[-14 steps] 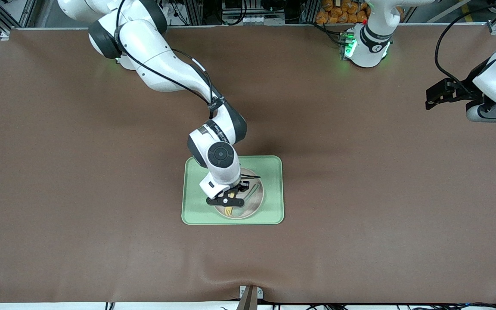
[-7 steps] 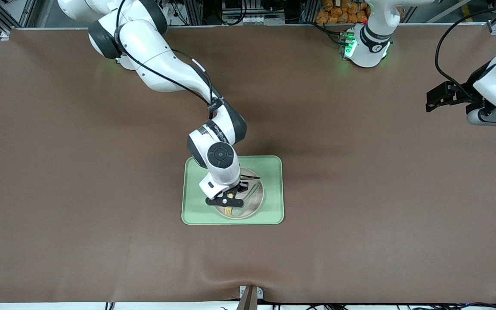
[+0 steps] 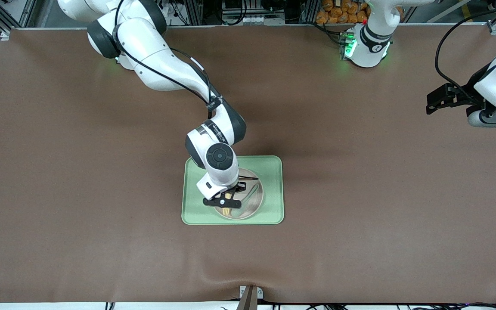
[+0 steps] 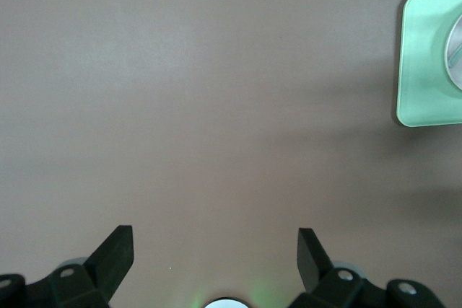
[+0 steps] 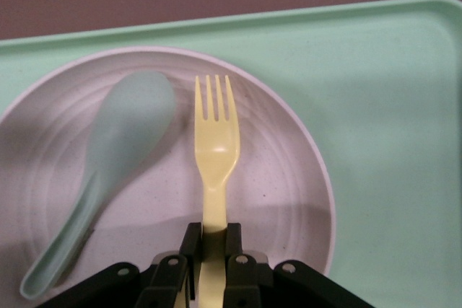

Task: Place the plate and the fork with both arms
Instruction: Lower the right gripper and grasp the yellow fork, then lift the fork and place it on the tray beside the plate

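The round cream plate (image 3: 254,204) lies in the pale green tray (image 3: 274,189) at mid-table. My right gripper (image 3: 227,199) is low over the plate, shut on the handle of the pale yellow fork (image 3: 226,211). In the right wrist view the right gripper (image 5: 213,239) pinches the fork (image 5: 215,149) by its handle, with the tines out over the plate (image 5: 289,178); I cannot tell whether the fork touches it. My left gripper (image 3: 431,101) waits over bare table at the left arm's end. In its own view the left gripper (image 4: 215,250) is open and holds nothing.
A pale green spoon (image 5: 123,149) lies in the plate beside the fork, apart from it. The tray (image 5: 390,106) has bare floor around the plate. The left wrist view catches a corner of the tray (image 4: 426,63). Brown mat covers the table.
The right gripper's fingers have closed on the fork's handle, and the hand has shifted slightly toward the right arm's end. The left arm has hardly moved.
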